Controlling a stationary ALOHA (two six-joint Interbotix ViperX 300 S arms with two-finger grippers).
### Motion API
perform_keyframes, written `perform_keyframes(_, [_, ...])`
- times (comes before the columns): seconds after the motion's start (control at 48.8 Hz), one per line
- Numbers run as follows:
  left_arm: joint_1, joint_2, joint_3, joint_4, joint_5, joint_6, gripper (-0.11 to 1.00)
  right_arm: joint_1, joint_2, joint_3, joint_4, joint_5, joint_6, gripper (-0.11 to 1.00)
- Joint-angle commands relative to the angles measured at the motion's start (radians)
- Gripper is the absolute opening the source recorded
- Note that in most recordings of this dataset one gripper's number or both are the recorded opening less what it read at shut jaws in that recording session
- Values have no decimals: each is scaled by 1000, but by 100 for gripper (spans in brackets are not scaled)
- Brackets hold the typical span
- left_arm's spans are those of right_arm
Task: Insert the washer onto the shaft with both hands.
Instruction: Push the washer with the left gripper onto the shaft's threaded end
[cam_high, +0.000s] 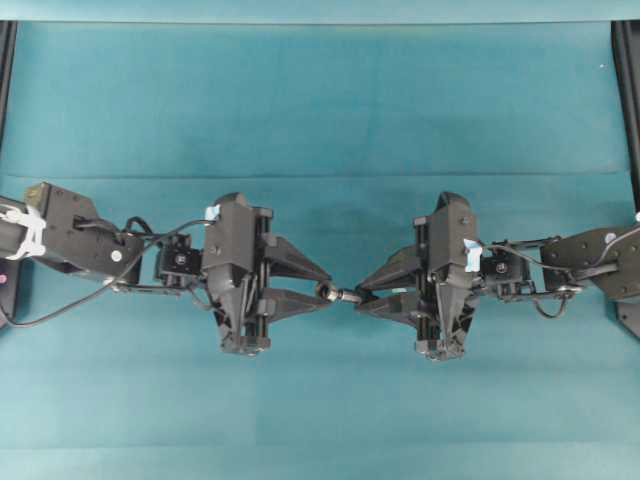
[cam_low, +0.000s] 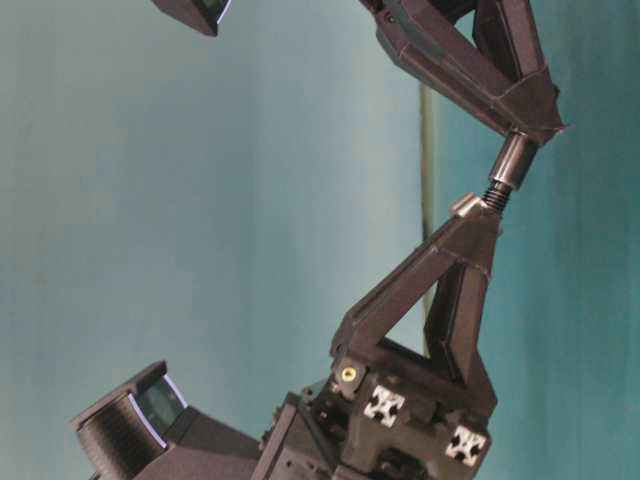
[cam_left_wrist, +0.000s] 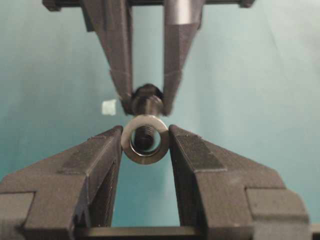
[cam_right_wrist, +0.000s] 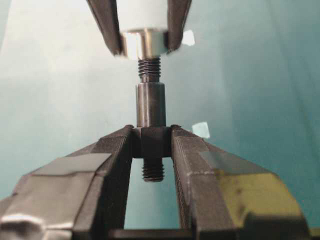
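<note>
1. Two black pincers are seen facing each other tip to tip above the teal-covered bench (cam_high: 320, 100), the left pincer (cam_high: 322, 287) on the left of the overhead view and the right pincer (cam_high: 362, 295) on the right.
2. The washer (cam_left_wrist: 145, 139), a grey metal ring with a central hole, is clamped by its rim between the two fingertips (cam_left_wrist: 107, 145) of the left pincer, its hole turned towards the opposite pincer.
3. The shaft (cam_right_wrist: 150, 107), a dark stepped pin with threaded ends, is clamped at its wider collar by the right pincer (cam_right_wrist: 151, 142), whose jaws are drawn nearly together on it.
4. In the right wrist view the threaded tip of the shaft is seen reaching the washer (cam_right_wrist: 142, 44); whether it has entered the hole cannot be told from there.
5. In the left wrist view the threaded tip is visible through the centre of the ring, in line with the hole.
6. In the table-level view the shaft (cam_low: 512, 165) is seen tilted between the two sets of jaws, its threaded end meeting the washer (cam_low: 468, 206) at the tip of the lower pincer.
7. A small pale scrap (cam_left_wrist: 108, 107) lies on the bench beyond the jaws in the left wrist view, and another (cam_right_wrist: 201, 129) is seen beside the right pincer in the right wrist view.
</note>
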Motion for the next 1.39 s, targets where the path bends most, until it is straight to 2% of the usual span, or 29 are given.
perform_keyframes(0.0, [-3, 0, -21, 2, -9, -2, 37, 2, -5, -21, 0, -14, 8, 0])
perform_keyframes(1.025, [-3, 37, -60, 2, -3, 2, 37, 2, 5, -40, -2, -12, 6, 0])
perform_keyframes(1.373, [-3, 60, -94, 2, 32, 3, 37, 2, 5, -40, -2, -12, 6, 0])
